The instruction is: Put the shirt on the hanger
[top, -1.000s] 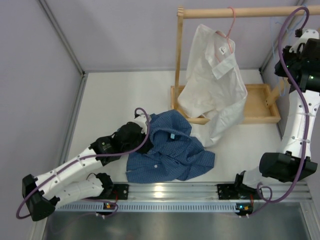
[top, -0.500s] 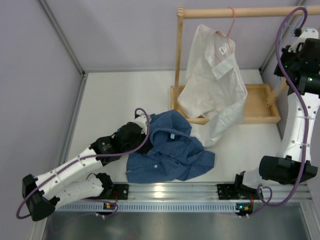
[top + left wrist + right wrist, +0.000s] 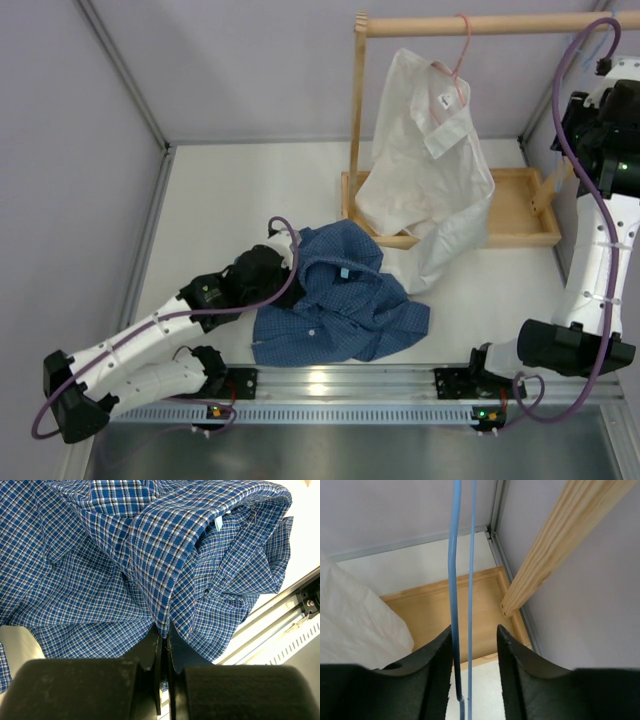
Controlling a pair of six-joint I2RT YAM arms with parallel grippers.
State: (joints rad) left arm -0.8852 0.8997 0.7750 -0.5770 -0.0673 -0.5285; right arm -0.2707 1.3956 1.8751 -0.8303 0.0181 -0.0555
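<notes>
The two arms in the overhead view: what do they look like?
The left arm and right arm match: white tube-like segments joined by chunky black joints, with a purple cable looping along each. The left gripper and right gripper each have two black fingers, smooth on the left one and ridged on the right one.

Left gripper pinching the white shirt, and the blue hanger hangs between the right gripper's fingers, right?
No. The left wrist view shows the left gripper pinching the blue checked shirt; the blue hanger hangs between the fingers of the right gripper.
</notes>
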